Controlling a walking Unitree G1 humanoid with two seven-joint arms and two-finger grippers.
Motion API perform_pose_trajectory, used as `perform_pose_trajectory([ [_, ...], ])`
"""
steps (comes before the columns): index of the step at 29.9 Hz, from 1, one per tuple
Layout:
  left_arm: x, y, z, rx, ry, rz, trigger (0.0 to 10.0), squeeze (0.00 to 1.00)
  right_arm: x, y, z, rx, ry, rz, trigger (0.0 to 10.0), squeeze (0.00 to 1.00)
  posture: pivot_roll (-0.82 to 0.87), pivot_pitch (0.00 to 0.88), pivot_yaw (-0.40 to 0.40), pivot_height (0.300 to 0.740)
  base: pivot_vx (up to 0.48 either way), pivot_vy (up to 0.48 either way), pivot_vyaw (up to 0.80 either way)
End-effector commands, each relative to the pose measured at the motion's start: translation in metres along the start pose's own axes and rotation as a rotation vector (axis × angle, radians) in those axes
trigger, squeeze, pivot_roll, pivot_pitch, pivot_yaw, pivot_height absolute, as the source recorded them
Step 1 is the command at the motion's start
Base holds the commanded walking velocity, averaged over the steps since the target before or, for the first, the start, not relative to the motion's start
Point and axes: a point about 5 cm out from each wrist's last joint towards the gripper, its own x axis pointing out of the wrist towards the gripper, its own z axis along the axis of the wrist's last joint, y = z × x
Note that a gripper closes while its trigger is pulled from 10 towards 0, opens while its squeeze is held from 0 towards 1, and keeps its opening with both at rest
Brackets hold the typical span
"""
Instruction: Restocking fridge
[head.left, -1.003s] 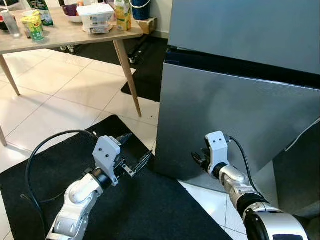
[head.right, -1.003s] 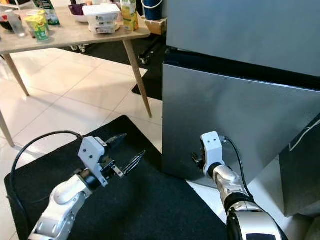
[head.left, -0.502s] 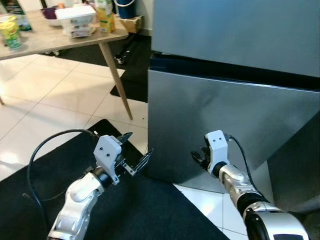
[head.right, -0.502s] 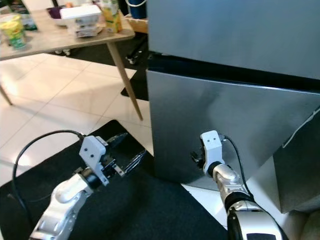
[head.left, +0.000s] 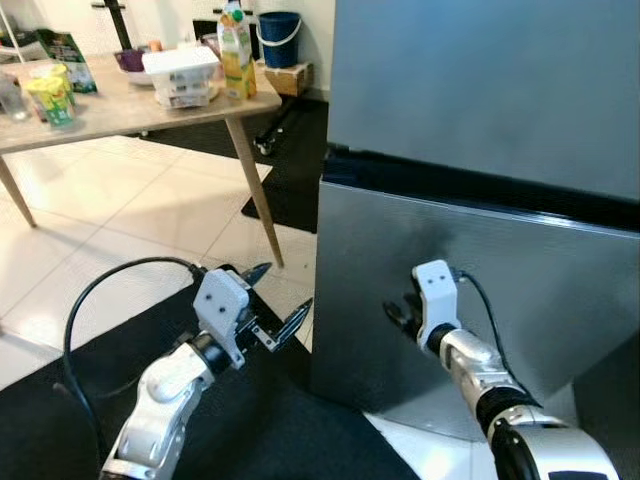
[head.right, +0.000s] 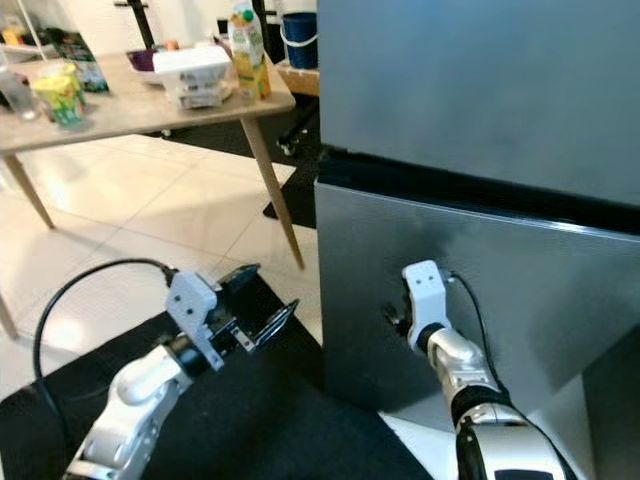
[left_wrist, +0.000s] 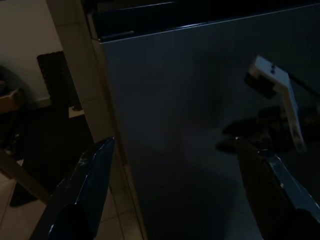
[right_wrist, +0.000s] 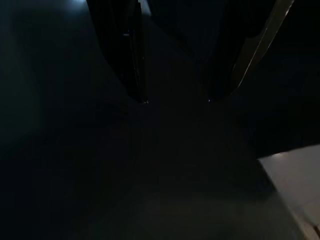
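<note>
A tall grey fridge (head.left: 480, 90) stands before me, a dark gap separating its upper door from the lower door (head.left: 470, 290). My left gripper (head.left: 280, 295) is open and hovers just left of the lower door's left edge; the left wrist view looks at that door (left_wrist: 190, 125) between the spread fingers. My right gripper (head.left: 400, 316) points at the lower door's face, close to it or touching it; I cannot tell which. In the dark right wrist view its fingers (right_wrist: 131, 60) stand apart, holding nothing.
A wooden table (head.left: 130, 105) at the back left carries a juice carton (head.left: 236, 60), a white lidded box (head.left: 182, 75), a green cup (head.left: 52, 100) and a bowl. A blue bucket (head.left: 272, 25) stands behind it. A black mat (head.left: 260, 420) lies under my arms on the tiled floor.
The whole picture has shifted as the camera moved. Both grippers keep much the same pose beside the lower fridge door, the left one still open.
</note>
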Motion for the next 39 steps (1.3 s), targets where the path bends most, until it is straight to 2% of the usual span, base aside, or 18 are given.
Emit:
perform_pose_trajectory([
  [1, -0.002, -0.004, 0.0, -0.021, 0.0, -0.011, 10.0, 0.0, -0.003, 0.006, -0.009, 0.017, 0.002, 0.059, 10.0, 0.0, 0.02, 0.11, 0.002, 0.74, 0.0, 0.0, 0.0],
  [9, -0.004, -0.008, 0.002, -0.047, -0.013, -0.051, 10.0, 0.0, -0.014, 0.004, -0.01, 0.023, -0.037, 0.235, 10.0, 0.0, 0.01, 0.115, 0.006, 0.74, 0.0, 0.0, 0.0],
  [14, -0.008, -0.013, 0.004, -0.081, -0.011, -0.112, 10.0, 0.0, -0.017, -0.001, 0.003, 0.061, -0.125, 0.323, 10.0, 0.0, 0.01, 0.116, 0.007, 0.74, 0.0, 0.0, 0.0],
  [18, -0.013, -0.018, 0.006, -0.105, 0.0, -0.174, 10.0, 0.0, -0.014, 0.004, 0.014, 0.077, -0.179, 0.393, 10.0, 0.0, 0.02, 0.121, 0.012, 0.74, 0.0, 0.0, 0.0],
  [22, -0.016, -0.019, 0.006, -0.114, 0.007, -0.189, 10.0, 0.0, -0.012, 0.006, 0.019, 0.071, -0.192, 0.41, 10.0, 0.0, 0.02, 0.118, 0.012, 0.74, 0.0, 0.0, 0.0],
  [32, -0.042, -0.018, 0.011, -0.128, 0.058, -0.198, 10.0, 0.0, -0.006, 0.01, 0.038, 0.058, -0.237, 0.462, 10.0, 0.0, 0.02, 0.117, 0.019, 0.74, 0.0, 0.0, 0.0],
  [34, -0.047, -0.016, 0.013, -0.125, 0.064, -0.18, 10.0, 0.0, -0.006, 0.009, 0.039, 0.051, -0.234, 0.453, 10.0, 0.0, 0.03, 0.116, 0.021, 0.74, 0.0, 0.0, 0.0],
  [39, -0.065, 0.002, 0.022, -0.107, 0.091, -0.102, 10.0, 0.0, -0.005, 0.003, 0.04, 0.035, -0.221, 0.392, 10.0, 0.0, 0.04, 0.119, 0.022, 0.74, 0.0, 0.0, 0.0],
])
